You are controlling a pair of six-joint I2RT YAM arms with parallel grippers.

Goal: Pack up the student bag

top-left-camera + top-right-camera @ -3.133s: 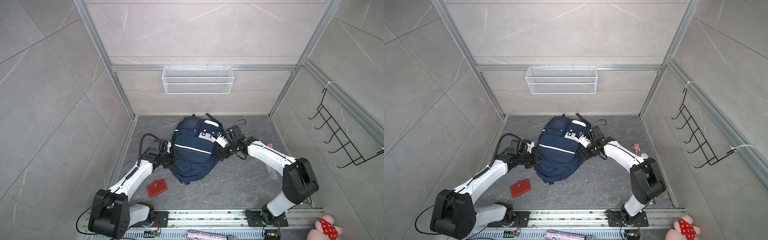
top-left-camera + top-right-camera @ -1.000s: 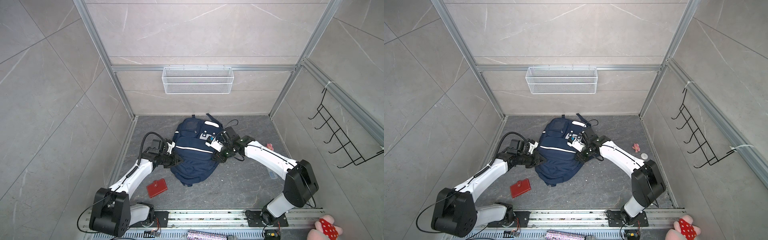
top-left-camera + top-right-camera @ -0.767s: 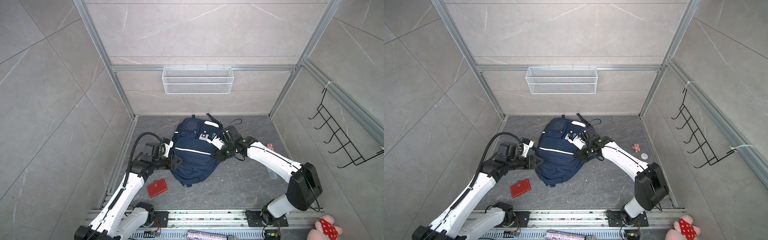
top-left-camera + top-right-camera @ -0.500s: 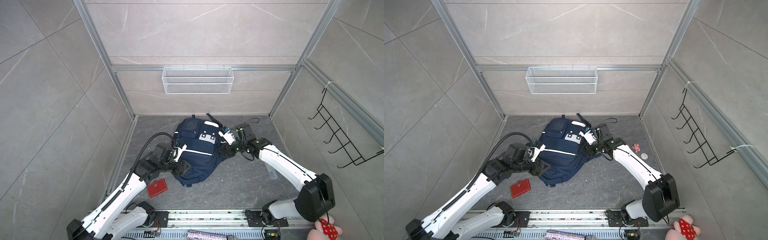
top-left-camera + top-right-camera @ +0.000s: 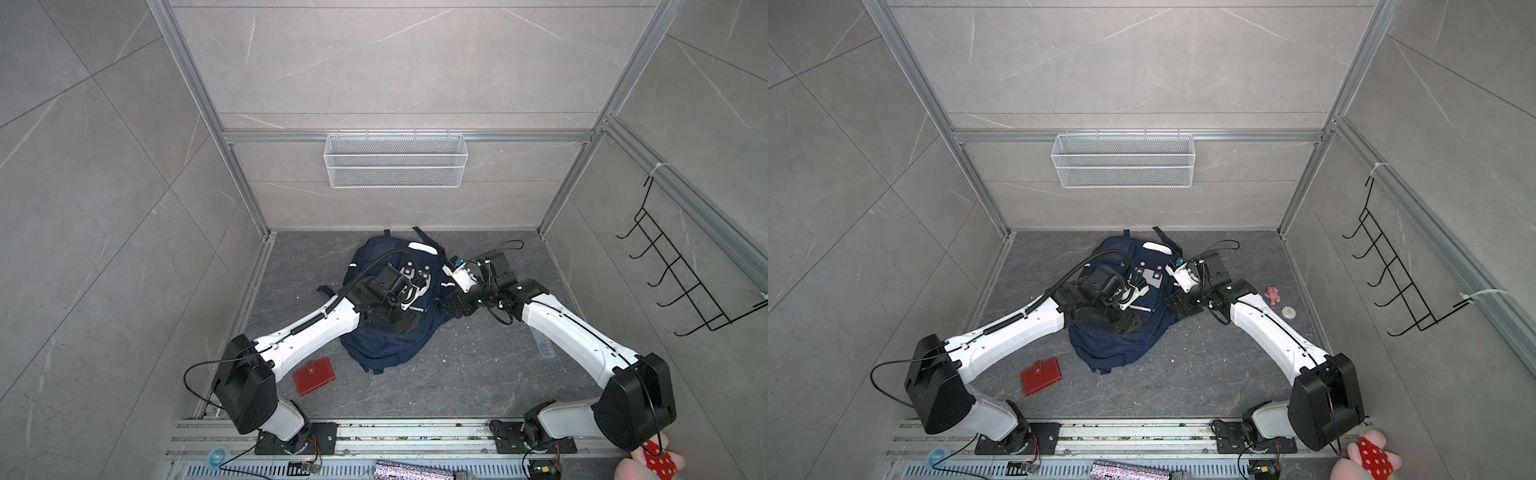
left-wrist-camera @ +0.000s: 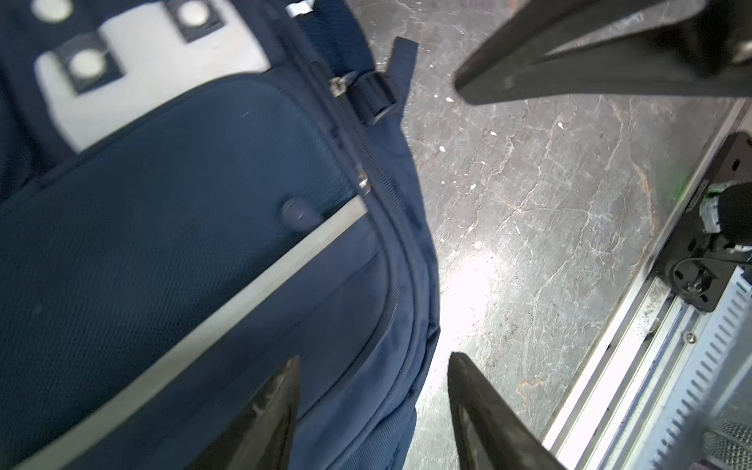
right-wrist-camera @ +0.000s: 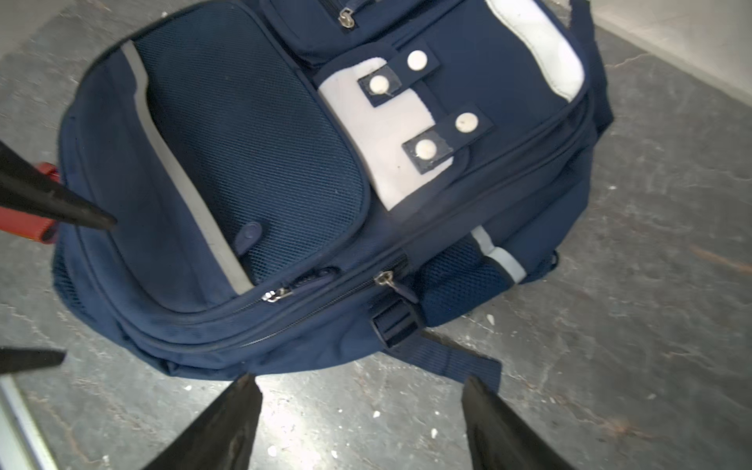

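Red wallet (image 5: 313,376) lies on the floor left of the student bag (image 5: 386,345), apart from it; left gripper (image 6: 372,360) hovers over the bag's lower front, jaws partly apart, empty. Bag lies face-up mid-floor, zips looking shut, so the step is judged to be opening the main compartment: left pins the fabric while the zip pull (image 7: 384,278) is pinched squarely. Right gripper (image 7: 358,379) hangs just off the bag's right edge, jaws wide, empty; close only once the pull sits between them.
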